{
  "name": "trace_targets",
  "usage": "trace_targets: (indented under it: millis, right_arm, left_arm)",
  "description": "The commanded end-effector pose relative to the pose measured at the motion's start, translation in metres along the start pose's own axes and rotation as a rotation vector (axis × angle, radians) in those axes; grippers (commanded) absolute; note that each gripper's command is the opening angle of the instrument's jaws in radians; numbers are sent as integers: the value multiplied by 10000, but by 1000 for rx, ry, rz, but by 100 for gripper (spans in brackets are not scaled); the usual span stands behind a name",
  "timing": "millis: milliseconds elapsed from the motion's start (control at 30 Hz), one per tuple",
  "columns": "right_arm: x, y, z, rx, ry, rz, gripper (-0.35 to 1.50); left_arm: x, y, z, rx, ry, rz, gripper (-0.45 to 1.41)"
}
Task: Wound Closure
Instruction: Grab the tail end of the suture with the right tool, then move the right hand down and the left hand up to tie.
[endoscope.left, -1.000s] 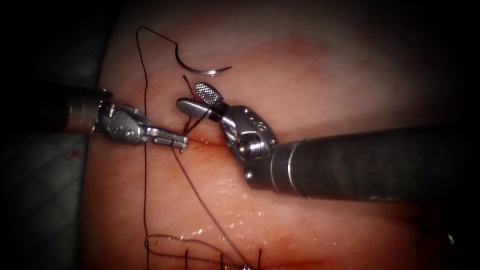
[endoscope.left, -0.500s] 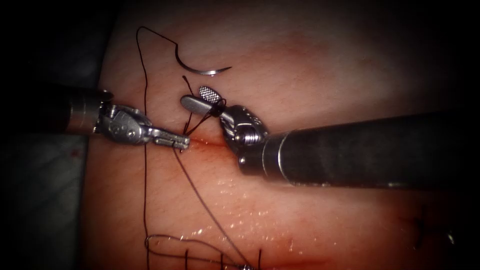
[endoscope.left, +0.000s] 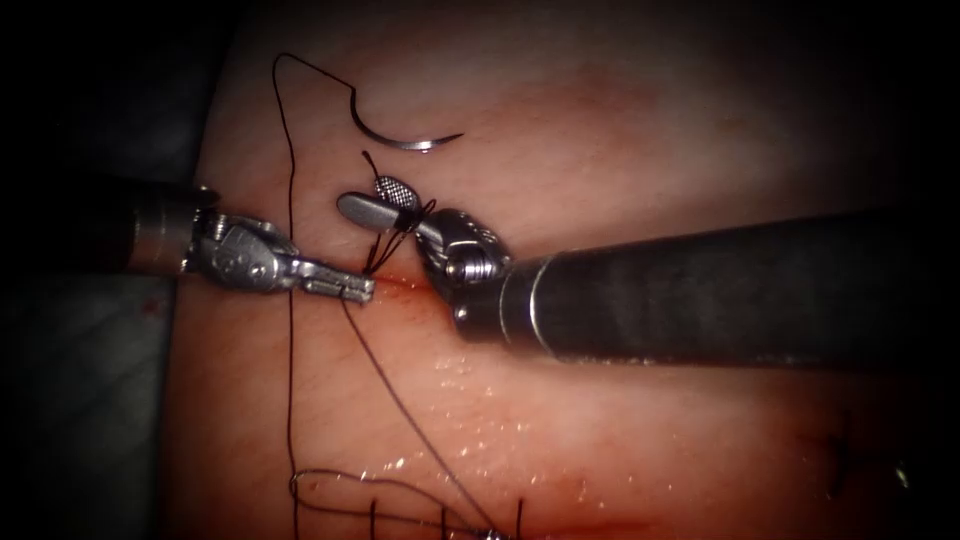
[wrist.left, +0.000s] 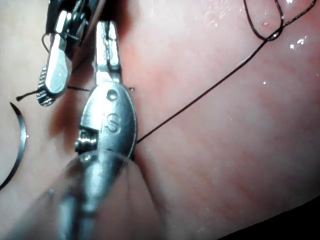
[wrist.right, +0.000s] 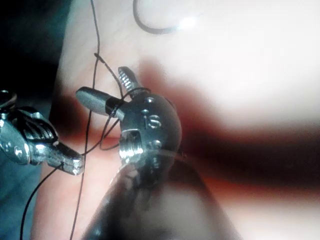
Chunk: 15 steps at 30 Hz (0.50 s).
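Beside the reddened horizontal cut (endoscope.left: 420, 285) in the pale tissue (endoscope.left: 620, 150), the left steel tool (endoscope.left: 345, 288) clamps dark thread (endoscope.left: 400, 395), the right steel tool (endoscope.left: 375, 200), jaws parted, carries thread loops, and the curved steel needle (endoscope.left: 400, 135) lies free above.

Showing pale pink tissue (endoscope.left: 620, 120), deepening to glistening red fluid (endoscope.left: 410, 287) along the cut (endoscope.left: 395, 284). Gleaming silver on the curved needle (endoscope.left: 400, 138). Running dark, near black, along the thread (endoscope.left: 290, 330). Shining bright steel on the left hand (endoscope.left: 340, 287) and right hand (endoscope.left: 375, 198), a cross-hatched grid patterning one right jaw face; dark grey on the shaft (endoscope.left: 720, 290).
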Motion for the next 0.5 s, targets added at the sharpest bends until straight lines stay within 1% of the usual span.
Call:
trace_targets:
  millis: [33,67,267,400,500]
  right_arm:
    - [-4,2,5,-11,6,-13,-27]
    - [-3,2,4,-11,6,-13,-35]
    - [-2,-2,2,-15,6,-20,-35]
    - [-6,-7,-4,-28,13,-59,-35]
    - [-9,-10,-7,-27,13,-87,-35]
  left_arm:
    - [-6,0,3,0,-1,1,-45]
    - [-6,0,3,-1,-1,1,-45]
    - [-5,-2,-1,3,-7,-8,-45]
    - [-2,-13,-13,15,-25,-28,-45]
    - [-1,-28,-24,73,-33,-53,-45]
